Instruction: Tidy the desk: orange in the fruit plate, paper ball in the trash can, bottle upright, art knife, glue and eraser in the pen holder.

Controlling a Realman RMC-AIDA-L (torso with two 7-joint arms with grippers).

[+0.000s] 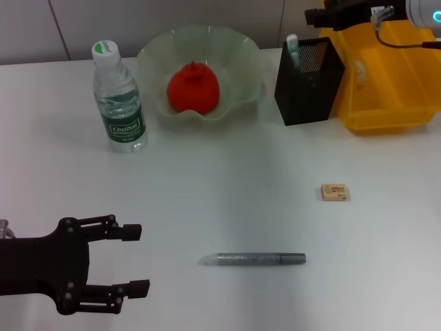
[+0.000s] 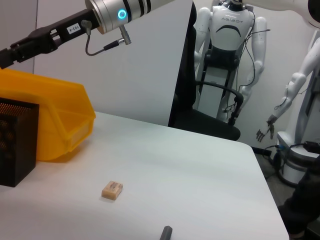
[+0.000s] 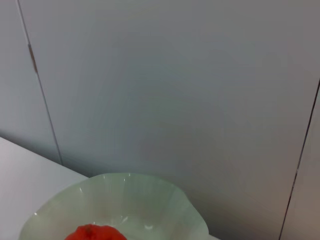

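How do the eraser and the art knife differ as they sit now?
The eraser is a short tan block; the art knife is a long, slim grey stick. The eraser lies nearer the pen holder; the art knife lies nearer the robot, closer to the open left gripper. Both rest flat on the desk, outside the holder.

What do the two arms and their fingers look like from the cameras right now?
The left gripper is matte black, with a solid body and two slim, jointed fingers ending in blocky tips. The right arm has a silver wrist ring with a glowing blue light, a thin grey cable looping off it, and a black end section bearing a small white label.
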